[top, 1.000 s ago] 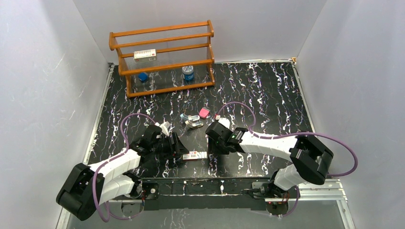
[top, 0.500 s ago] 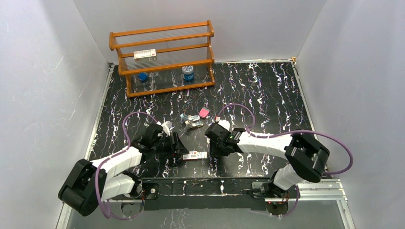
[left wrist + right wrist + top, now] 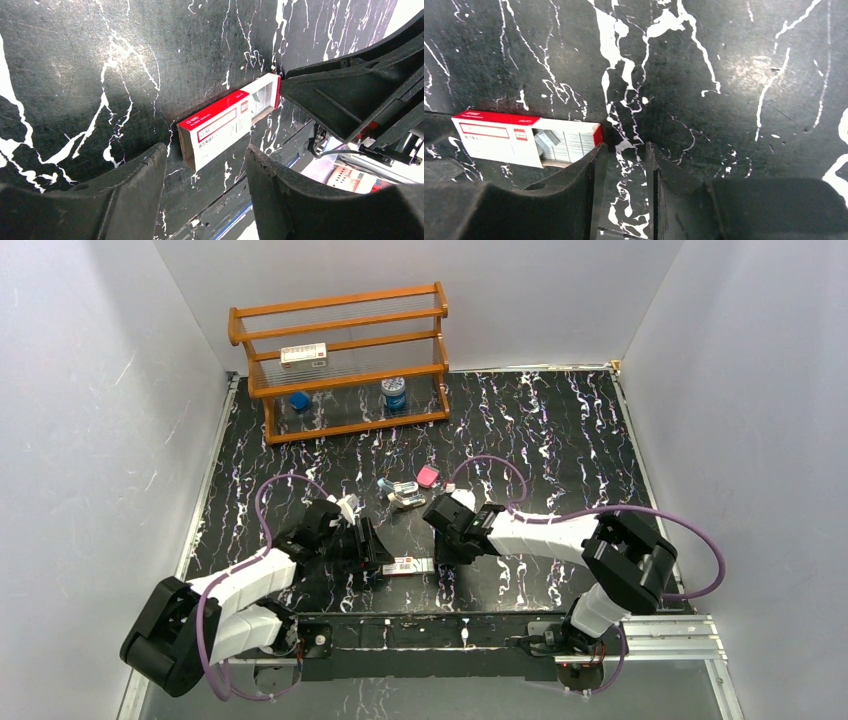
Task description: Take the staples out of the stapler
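the tabletop (image 3: 560, 440) is a black stone-look surface with white veins, faintly glossy and finely scratched. the box (image 3: 220, 125) looks like smooth printed card, red and white; the staples (image 3: 566, 142) in its open end are bright metal. the stapler (image 3: 404, 495) is pale teal plastic with silvery metal inside. the rack (image 3: 235, 328) is varnished orange wood. the jaws of the left gripper (image 3: 205, 150) and right gripper (image 3: 625, 150) are matt black, slightly grainy plastic.

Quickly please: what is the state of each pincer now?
Left pincer: open, astride the box end, not gripping.
Right pincer: open, empty, beside the box.
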